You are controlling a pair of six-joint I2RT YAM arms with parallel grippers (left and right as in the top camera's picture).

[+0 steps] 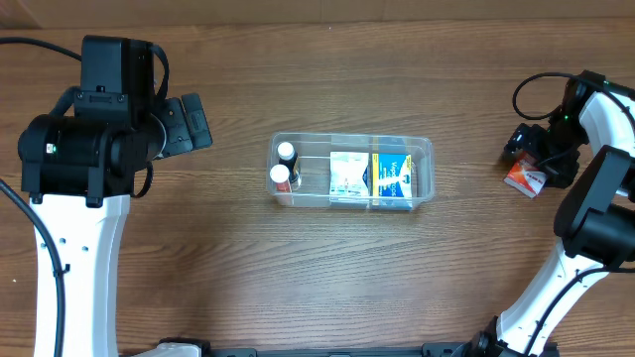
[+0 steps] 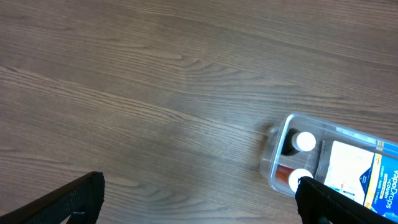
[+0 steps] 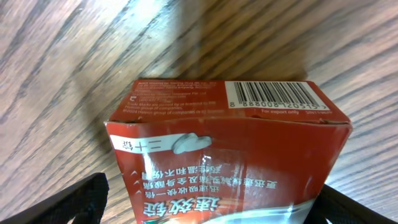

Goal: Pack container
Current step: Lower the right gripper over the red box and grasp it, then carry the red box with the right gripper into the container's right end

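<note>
The clear plastic container (image 1: 425, 151) lies at the table's middle. It holds two white-capped bottles (image 1: 286, 151) at its left end, a white box (image 1: 347, 176) and a blue-and-yellow box (image 1: 391, 178). It also shows in the left wrist view (image 2: 277, 140) with the bottles (image 2: 305, 142). My left gripper (image 1: 193, 124) (image 2: 199, 186) is open and empty over bare wood to the container's left. My right gripper (image 1: 536, 161) (image 3: 211, 193) is at the far right, open, its fingers on either side of a red box (image 1: 526, 179) (image 3: 230, 143) that lies on the table.
The red box carries a barcode and white Chinese lettering. A black cable loops near the right arm at the table's far right edge (image 1: 526, 94). The wooden tabletop (image 1: 327, 278) surrounds the container.
</note>
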